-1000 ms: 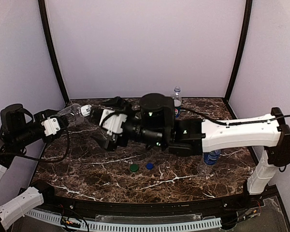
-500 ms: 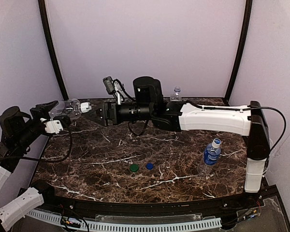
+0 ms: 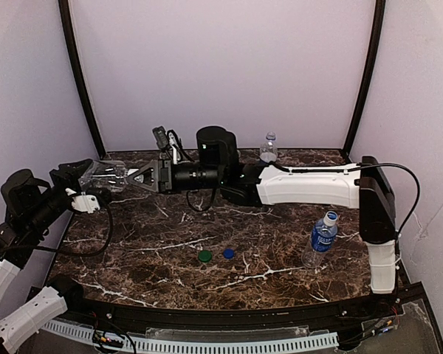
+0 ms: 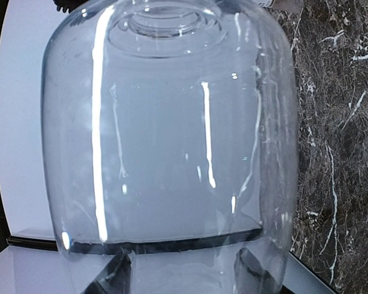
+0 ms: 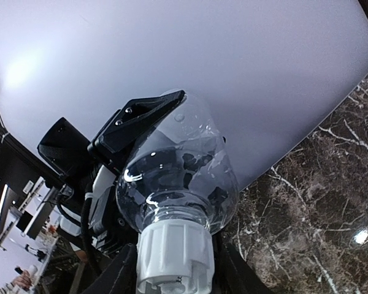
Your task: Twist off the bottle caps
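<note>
a dark, white-veined marble table point(image 3: 170, 284) lies at centre. pale walls point(image 3: 221, 66) stand at twelve o'clock, black posts point(image 3: 82, 81) at ten and two.

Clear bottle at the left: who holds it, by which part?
The left gripper holds the clear bottle by its body. The right gripper flanks its white cap; a firm clamp cannot be told.

The plain clear bottle point(image 3: 107, 175) lies level in the air over the counter's point(image 3: 170, 221) left rear, its white cap point(image 5: 175, 254) on. A green cap point(image 3: 204, 256) and a dark blue cap point(image 3: 228, 253) lie side by side mid-counter. The blue-labelled bottle point(image 3: 321, 240) stands capped at right, another clear bottle point(image 3: 268, 151) at the back
</note>
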